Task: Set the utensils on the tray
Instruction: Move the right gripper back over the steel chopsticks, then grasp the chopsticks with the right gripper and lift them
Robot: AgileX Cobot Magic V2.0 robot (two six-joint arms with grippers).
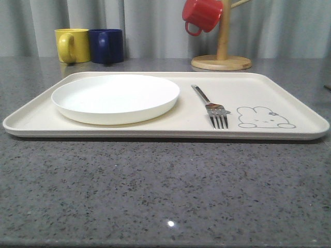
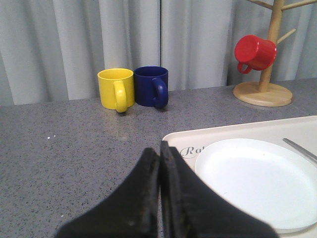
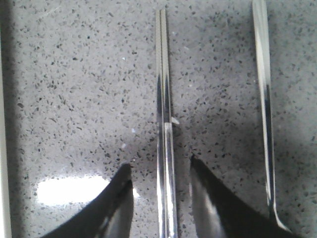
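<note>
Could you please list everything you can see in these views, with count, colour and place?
Cream rectangular tray: one, on the grey speckled counter.
Round white plate: one, on the tray's left half.
Silver metal fork: one, on the tray, right of the plate.
Flat metal chopsticks: one pair, silver, on the counter.
Metal spoon: one, silver, on the counter beside the chopsticks; only its handle shows.
Yellow mug: one, back left.
Navy mug: one, beside the yellow mug.
Red mug: one, hanging on the wooden mug tree.
Left hand: black, shut, empty.
Right hand: open, straddling the chopsticks.
</note>
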